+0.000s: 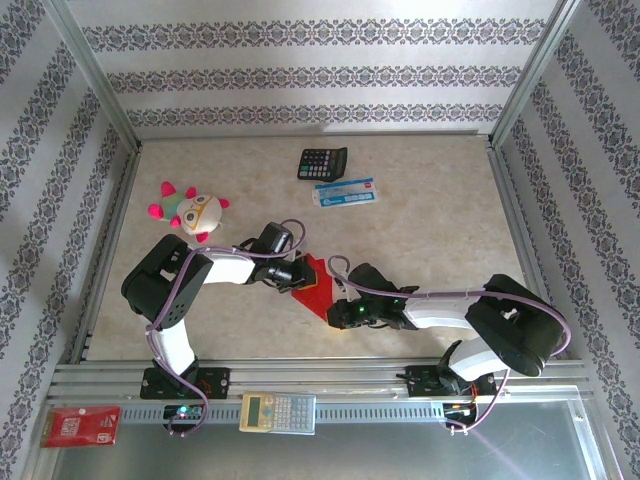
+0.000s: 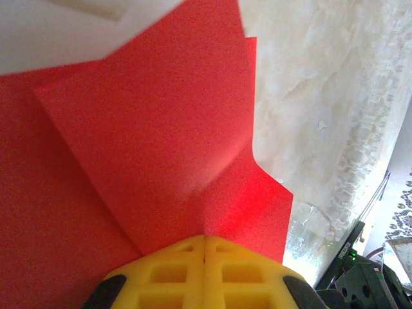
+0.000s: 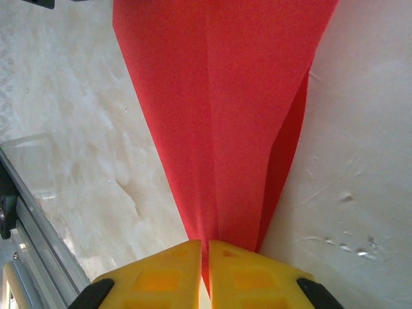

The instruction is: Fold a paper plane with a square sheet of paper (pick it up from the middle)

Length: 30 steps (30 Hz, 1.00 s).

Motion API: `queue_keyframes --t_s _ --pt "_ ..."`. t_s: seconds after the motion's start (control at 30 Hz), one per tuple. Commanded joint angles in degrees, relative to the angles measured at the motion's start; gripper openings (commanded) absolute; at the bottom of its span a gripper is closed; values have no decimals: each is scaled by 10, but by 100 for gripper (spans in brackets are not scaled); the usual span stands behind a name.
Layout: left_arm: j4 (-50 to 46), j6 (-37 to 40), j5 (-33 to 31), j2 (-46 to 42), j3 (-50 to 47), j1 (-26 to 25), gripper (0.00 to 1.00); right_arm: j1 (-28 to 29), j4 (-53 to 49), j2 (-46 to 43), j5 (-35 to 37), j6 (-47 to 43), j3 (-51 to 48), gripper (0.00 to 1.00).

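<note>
The square sheet of paper (image 1: 314,282) is bright red and creased into a pointed wedge, lying on the table between my two arms. In the left wrist view its folded flaps (image 2: 148,141) spread out from my left gripper (image 2: 205,237), whose yellow fingers are shut on one edge of it. In the right wrist view the paper (image 3: 225,96) narrows along a centre crease to a tip between the slightly open fingers of my right gripper (image 3: 207,244). From above, the left gripper (image 1: 291,275) holds the paper's left side and the right gripper (image 1: 335,304) is at its near right end.
A black calculator (image 1: 322,162) and a blue-and-white packet (image 1: 345,192) lie at the back of the table. A plush toy (image 1: 190,210) sits at the left. On the front rail rest a beige calculator (image 1: 278,411) and a small red packet (image 1: 82,425).
</note>
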Motion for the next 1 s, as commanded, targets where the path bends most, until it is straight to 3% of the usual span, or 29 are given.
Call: queue_keyframes --t_s 0.0,0.63,0.8,0.97 --pt "-52 12 -38 13 -24 11 5 1 -19 10 11 6 -24 13" --pt "-67 22 -56 27 -23 12 5 63 -57 -45 32 48 -75 13" --pt "-68 23 -55 26 -23 13 5 60 -103 -93 35 40 -67 11" --pt "-67 21 -54 27 -25 13 5 19 -114 -133 11 36 -21 11"
